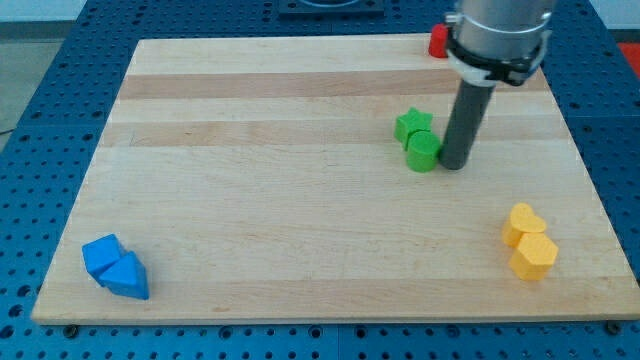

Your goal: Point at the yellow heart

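The yellow heart (522, 223) lies near the board's right edge, low in the view, touching a yellow hexagon (533, 256) just below it. My tip (453, 164) rests on the board right beside a green cylinder (422, 152), at its right side. A green star (413, 124) sits just above the cylinder. The tip is well up and to the left of the yellow heart.
A red block (437, 41) sits at the board's top edge, partly hidden behind the arm. Two blue blocks (115, 267) lie together at the bottom left corner. The wooden board (250, 180) lies on a blue perforated table.
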Controlling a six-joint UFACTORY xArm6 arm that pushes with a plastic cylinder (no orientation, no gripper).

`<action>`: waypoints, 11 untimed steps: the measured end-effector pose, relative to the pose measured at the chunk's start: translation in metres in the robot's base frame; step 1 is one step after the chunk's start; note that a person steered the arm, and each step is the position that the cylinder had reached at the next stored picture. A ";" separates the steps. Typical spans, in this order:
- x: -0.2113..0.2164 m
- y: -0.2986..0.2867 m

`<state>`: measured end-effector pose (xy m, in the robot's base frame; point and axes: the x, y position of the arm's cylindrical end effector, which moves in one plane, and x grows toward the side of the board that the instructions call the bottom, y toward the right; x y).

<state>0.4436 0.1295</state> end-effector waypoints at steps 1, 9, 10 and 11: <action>0.001 -0.028; 0.099 0.171; 0.096 0.144; 0.062 0.087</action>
